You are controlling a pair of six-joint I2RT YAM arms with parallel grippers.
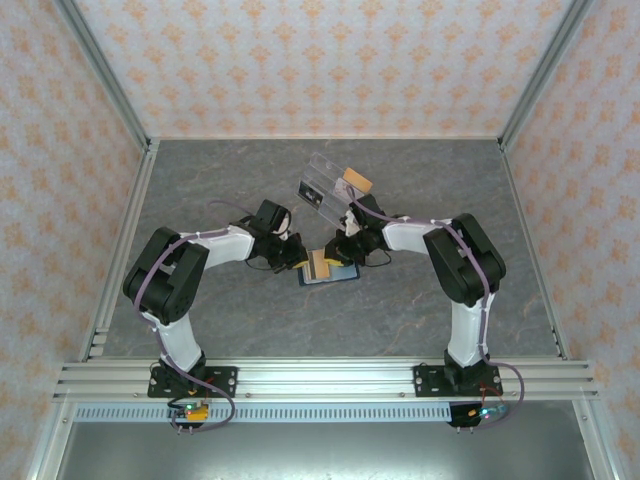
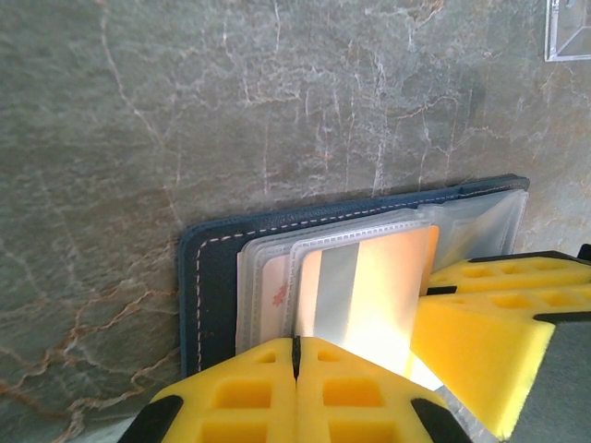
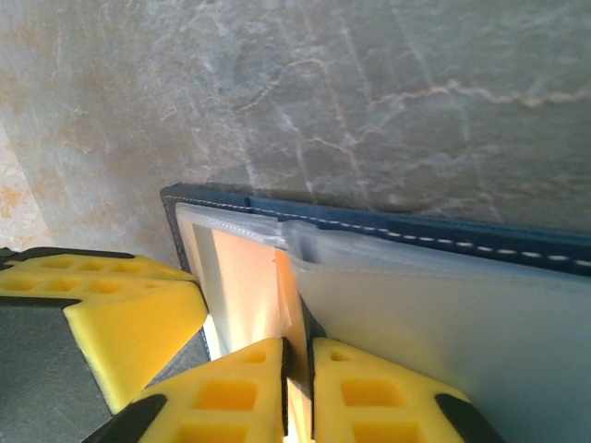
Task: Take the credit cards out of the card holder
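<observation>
Card holder (image 1: 343, 273) lies open on tabletop (image 1: 250, 330), clear sleeves (image 2: 268, 286) facing up. Right pincer (image 3: 297, 388) pinches orange card (image 3: 242, 277) at holder's middle. Left pincer (image 2: 295, 383) pads pressed together at that card's opposite edge, can't tell if gripping. Acrylic box (image 1: 322, 185) beyond holder, apart.

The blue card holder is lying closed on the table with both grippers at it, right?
Not closed: the card holder lies open, clear sleeves and an orange card showing in the left wrist view. The left gripper and right gripper are at it.
</observation>
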